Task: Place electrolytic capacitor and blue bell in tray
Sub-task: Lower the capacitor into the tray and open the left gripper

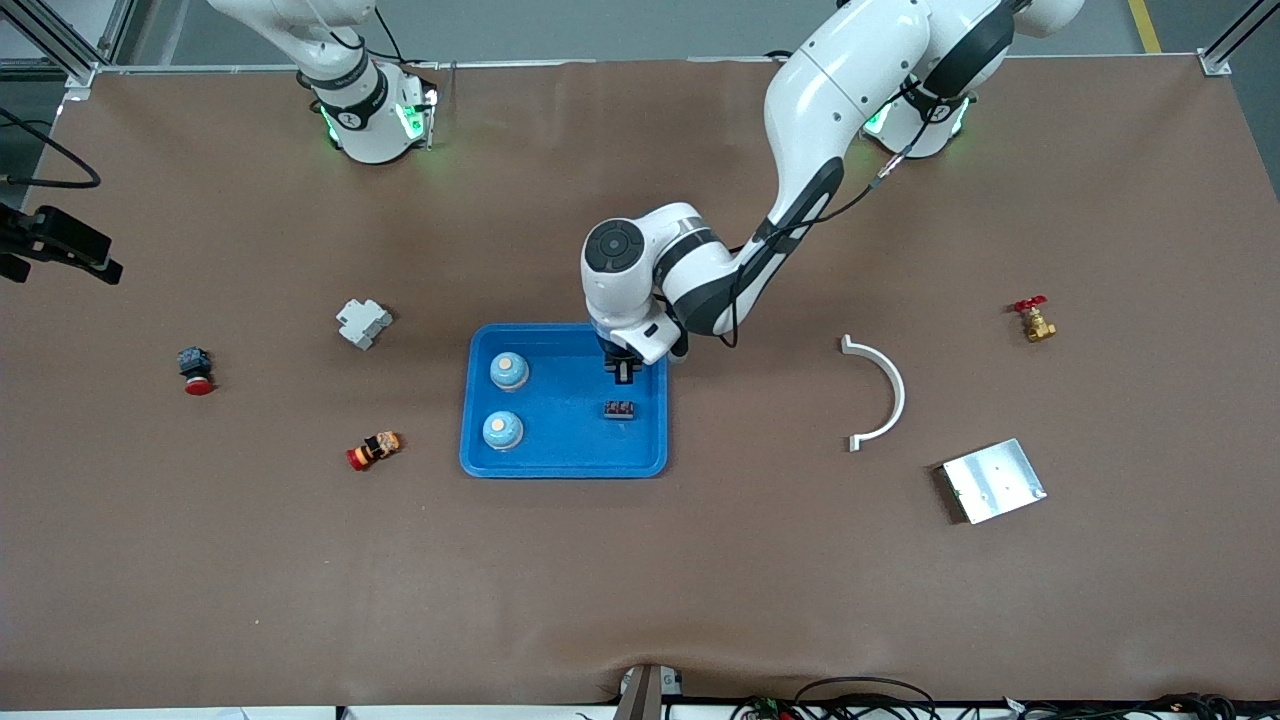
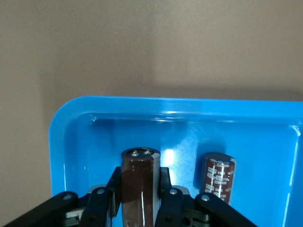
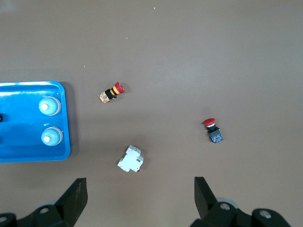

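The blue tray (image 1: 560, 468) lies mid-table. Two blue bells (image 1: 509, 370) (image 1: 502, 430) stand in it at the right arm's end. A brown electrolytic capacitor (image 1: 619, 409) lies in it at the left arm's end. My left gripper (image 1: 624, 372) is low over the tray's corner farthest from the front camera at that same end. In the left wrist view it (image 2: 138, 189) is shut on a second brown capacitor (image 2: 138, 165), beside the lying one (image 2: 218, 177), inside the tray rim (image 2: 165, 105). My right gripper (image 3: 140, 187) is open and empty, high over the table.
A white breaker (image 1: 362, 323), a red push button (image 1: 195, 371) and a red-yellow button (image 1: 374, 450) lie toward the right arm's end. A white curved piece (image 1: 880, 395), a silver plate (image 1: 993, 480) and a brass valve (image 1: 1035, 320) lie toward the left arm's end.
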Robot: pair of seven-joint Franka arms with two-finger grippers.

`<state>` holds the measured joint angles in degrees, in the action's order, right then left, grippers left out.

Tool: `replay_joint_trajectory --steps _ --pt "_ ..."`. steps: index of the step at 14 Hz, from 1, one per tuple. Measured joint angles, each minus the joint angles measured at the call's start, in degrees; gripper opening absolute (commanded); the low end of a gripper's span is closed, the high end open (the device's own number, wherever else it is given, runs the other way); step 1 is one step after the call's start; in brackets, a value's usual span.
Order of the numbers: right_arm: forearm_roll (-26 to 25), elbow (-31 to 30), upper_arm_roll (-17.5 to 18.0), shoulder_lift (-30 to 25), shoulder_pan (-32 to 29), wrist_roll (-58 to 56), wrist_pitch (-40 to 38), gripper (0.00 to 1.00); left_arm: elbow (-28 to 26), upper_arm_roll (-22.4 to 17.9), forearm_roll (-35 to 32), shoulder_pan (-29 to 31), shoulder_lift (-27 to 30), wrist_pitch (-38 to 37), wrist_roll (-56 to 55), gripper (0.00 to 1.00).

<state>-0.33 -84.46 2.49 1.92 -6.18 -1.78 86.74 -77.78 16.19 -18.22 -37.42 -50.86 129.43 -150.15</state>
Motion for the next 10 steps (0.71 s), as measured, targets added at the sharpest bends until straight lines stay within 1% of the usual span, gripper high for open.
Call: replay_joint_trajectory --steps 9,10 --pt "0.0 0.0 0.0 0.0 0.0 0.0 0.0 1.00 0.0 -0.5 -0.1 -0.7 -1.7 1.0 0.3 0.00" --pt "0.0 0.0 0.0 0.0 0.0 0.0 0.0 1.00 0.0 -0.6 -0.1 -0.7 -1.9 1.1 0.5 0.48"
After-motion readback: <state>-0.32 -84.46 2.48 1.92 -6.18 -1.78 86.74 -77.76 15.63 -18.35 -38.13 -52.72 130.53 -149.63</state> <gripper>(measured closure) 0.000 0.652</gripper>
